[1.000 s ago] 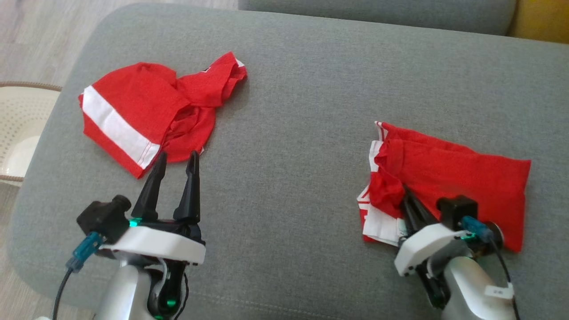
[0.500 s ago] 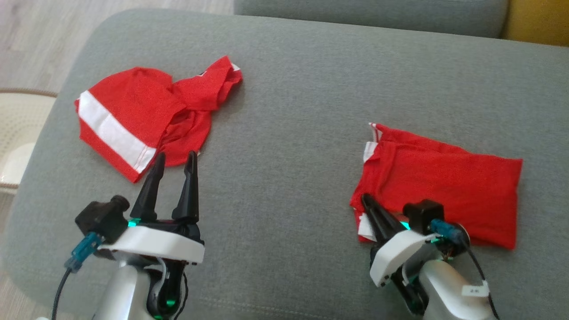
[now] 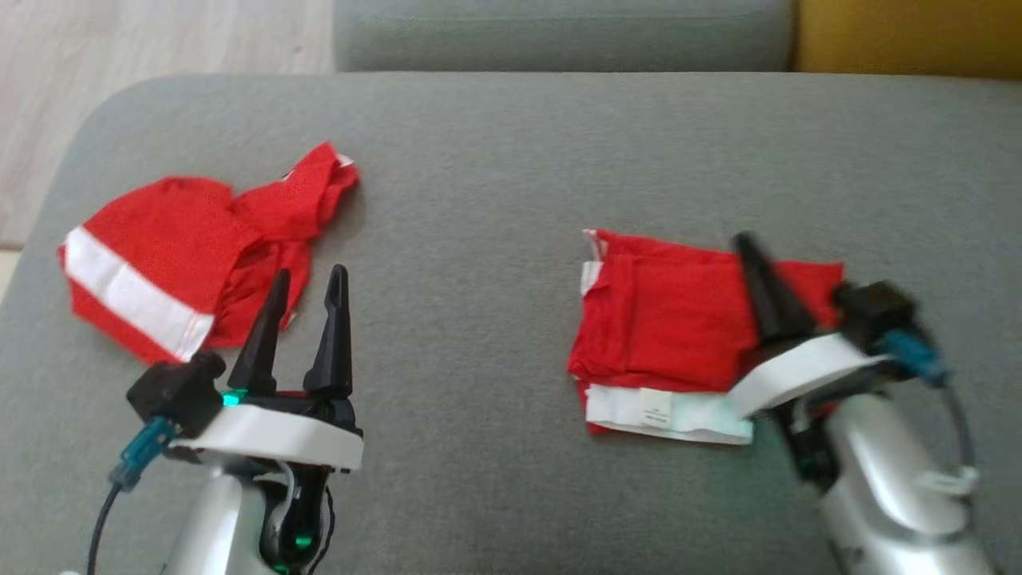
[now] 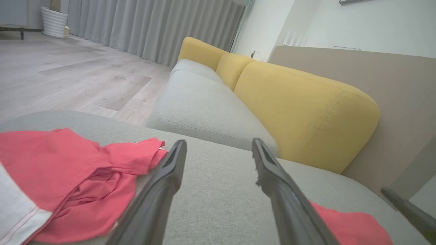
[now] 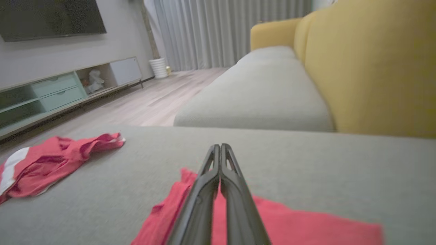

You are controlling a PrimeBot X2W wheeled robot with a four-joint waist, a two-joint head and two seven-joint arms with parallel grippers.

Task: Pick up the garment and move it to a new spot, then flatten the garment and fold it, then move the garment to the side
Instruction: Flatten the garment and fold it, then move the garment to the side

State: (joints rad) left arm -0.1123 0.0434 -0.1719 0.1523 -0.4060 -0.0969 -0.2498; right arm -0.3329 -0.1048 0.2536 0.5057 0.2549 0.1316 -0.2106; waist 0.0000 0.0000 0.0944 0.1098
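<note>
While hovering over the far right part of the folded red garment (image 3: pixel 663 311), points the right gripper (image 3: pixel 746 241) away across the grey sofa cushion (image 3: pixel 495 160) with both dark fingers pressed tight together and nothing between them; cannot tell whether touching the cloth. Holds the left gripper (image 3: pixel 310 273) with fingers spread apart and empty, tips at the near edge of a crumpled red garment with a white band (image 3: pixel 160 239) at the cushion's left end. Shows the folded garment lying flat right of centre, well apart from the crumpled one, white labelled strip (image 3: pixel 663 409) along its near edge.
</note>
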